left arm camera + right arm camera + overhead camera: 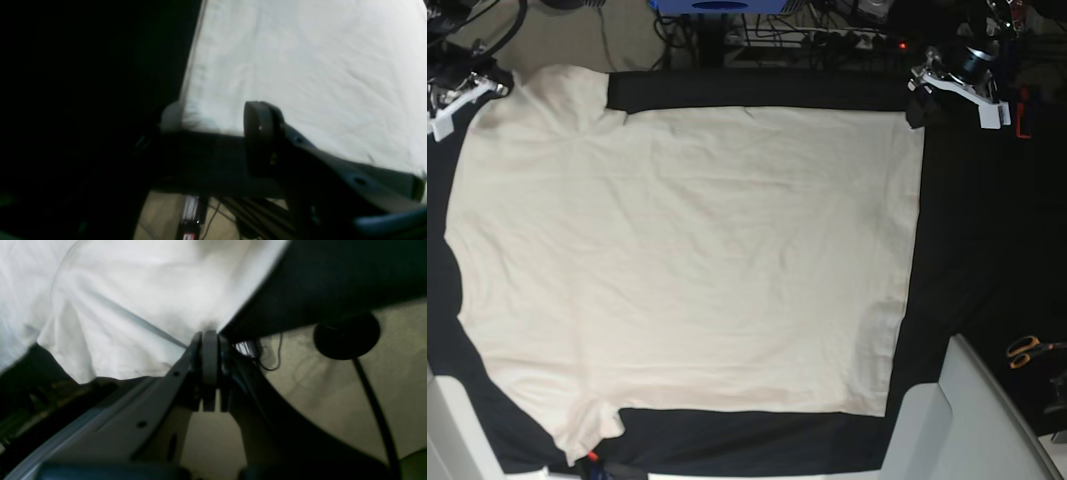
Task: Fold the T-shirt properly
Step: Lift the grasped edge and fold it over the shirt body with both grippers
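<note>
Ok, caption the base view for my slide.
Cream T-shirt spread flat on black table cloth, both arms at its far corners.

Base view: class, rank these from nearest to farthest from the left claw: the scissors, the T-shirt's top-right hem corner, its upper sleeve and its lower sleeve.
1. T-shirt hem corner, top right, right beside the left claw.
2. Scissors, right edge, lower down.
3. Upper sleeve, top left.
4. Lower sleeve, bottom left.

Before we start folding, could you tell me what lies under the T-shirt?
A black table cloth shows all around the T-shirt, so it lies on that. Anything between shirt and cloth is covered.
</note>
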Tool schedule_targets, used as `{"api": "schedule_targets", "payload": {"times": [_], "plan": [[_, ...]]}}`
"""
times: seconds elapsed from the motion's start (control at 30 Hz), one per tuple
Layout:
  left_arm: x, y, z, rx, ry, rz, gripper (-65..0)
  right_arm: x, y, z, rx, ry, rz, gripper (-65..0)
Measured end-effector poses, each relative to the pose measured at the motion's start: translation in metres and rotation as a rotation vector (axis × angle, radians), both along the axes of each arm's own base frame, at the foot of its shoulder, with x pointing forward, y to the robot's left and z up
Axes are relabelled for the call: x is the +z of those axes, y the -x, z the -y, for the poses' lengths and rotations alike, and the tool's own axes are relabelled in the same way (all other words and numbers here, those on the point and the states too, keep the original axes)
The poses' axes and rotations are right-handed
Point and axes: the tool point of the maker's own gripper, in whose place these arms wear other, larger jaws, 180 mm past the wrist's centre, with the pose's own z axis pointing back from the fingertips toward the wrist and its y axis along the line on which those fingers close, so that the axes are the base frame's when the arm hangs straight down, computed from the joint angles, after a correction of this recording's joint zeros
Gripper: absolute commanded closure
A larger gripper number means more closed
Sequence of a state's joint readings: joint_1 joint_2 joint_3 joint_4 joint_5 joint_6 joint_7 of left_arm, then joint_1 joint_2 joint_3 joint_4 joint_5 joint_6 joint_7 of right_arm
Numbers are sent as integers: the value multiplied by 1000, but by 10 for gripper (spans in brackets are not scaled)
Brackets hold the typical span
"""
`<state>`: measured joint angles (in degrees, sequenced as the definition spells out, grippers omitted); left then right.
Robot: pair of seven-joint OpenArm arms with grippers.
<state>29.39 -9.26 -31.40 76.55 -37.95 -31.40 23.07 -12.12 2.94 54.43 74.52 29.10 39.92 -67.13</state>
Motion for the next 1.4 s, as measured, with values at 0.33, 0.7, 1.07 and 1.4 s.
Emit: {"api": "schedule_targets", "payload": {"times": [0.33,0.7,1.07,1.4], "plan": [[-6,4,-2,48,2,-20,-299,-1,-4,-7,9,-12,12,-5],[-15,-4,-9,117,39,6,-299,-1,-4,-6,7,-12,11,-5],[-13,-16,4,117,57,25,-296,0,-4,-6,7,-11,11,-5],[-16,-13,6,106,57,5,-99,0,-4,-6,8,-11,11,-5]]}}
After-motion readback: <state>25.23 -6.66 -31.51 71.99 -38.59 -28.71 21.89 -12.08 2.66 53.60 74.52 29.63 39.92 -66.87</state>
